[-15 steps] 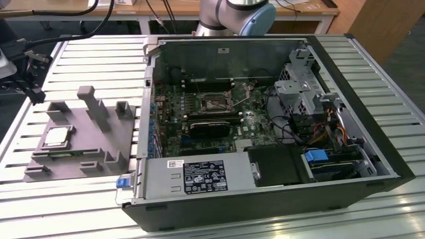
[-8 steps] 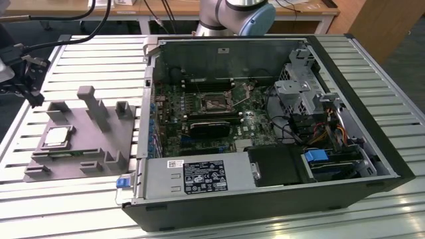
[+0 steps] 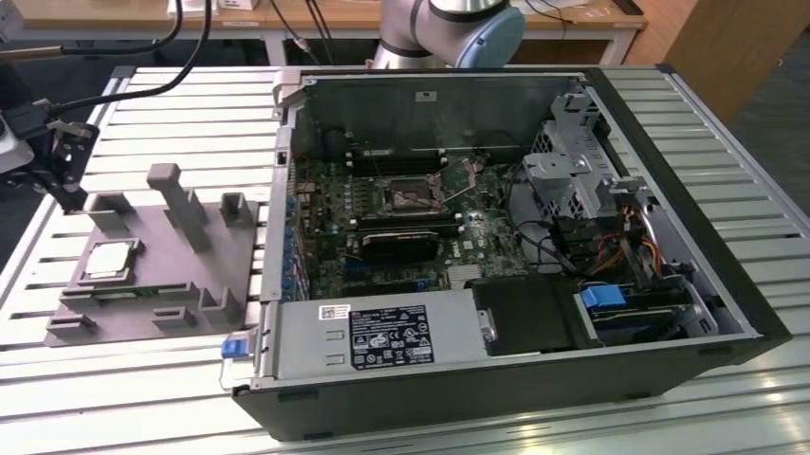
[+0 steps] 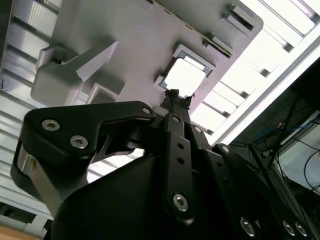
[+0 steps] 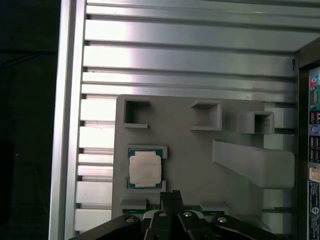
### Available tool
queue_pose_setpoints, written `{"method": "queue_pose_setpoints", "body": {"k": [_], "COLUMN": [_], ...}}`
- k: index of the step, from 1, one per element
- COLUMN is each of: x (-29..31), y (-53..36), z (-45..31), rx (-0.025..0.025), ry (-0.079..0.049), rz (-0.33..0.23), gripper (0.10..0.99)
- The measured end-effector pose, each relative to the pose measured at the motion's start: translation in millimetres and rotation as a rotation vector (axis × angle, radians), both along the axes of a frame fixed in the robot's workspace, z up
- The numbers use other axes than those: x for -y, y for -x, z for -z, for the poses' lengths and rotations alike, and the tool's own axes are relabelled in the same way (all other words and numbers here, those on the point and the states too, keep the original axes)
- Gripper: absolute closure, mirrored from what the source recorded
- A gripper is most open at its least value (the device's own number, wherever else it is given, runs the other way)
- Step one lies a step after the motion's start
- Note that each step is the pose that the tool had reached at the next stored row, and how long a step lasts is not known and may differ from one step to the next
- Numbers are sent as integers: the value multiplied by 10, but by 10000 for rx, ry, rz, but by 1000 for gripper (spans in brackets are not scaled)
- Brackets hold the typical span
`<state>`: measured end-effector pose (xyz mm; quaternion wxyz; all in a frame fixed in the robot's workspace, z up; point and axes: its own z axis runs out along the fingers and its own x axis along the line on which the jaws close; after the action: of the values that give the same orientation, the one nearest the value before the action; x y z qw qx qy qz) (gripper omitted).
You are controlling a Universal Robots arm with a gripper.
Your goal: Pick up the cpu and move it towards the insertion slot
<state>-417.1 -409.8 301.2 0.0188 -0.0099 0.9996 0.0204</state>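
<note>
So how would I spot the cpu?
Find the open computer case, then the grey tray to the exterior view's left of it. In a square pocket there lies the cpu: flat, square, silver-topped, unlike the thin green memory stick alongside.

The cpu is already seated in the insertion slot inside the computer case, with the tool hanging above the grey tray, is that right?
Not quite. The cpu lies in its pocket on the grey tray, not in the insertion slot, as the first wrist view shows. The tool does hang above the grey tray.
</note>
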Motion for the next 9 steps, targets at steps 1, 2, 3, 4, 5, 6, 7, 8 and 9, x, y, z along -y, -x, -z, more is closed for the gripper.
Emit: {"method": "queue_pose_setpoints", "body": {"k": [1,2,3,4,5,6,7,8,9], "x": [0,0,0,0,0,0,0,0,0], "y": [2,4,5,6,7,8,9,11,13], "z": [18,35,52,70,87,105,124,142,159], "rx": [-2,-3,-7,-12,-18,-24,-30,-38,-45], "ry": [-1,-1,0,0,0,0,0,0,0], "rz": [0,0,1,0,0,0,1,0,1], "gripper": [984,984,984,984,984,984,984,984,984]}}
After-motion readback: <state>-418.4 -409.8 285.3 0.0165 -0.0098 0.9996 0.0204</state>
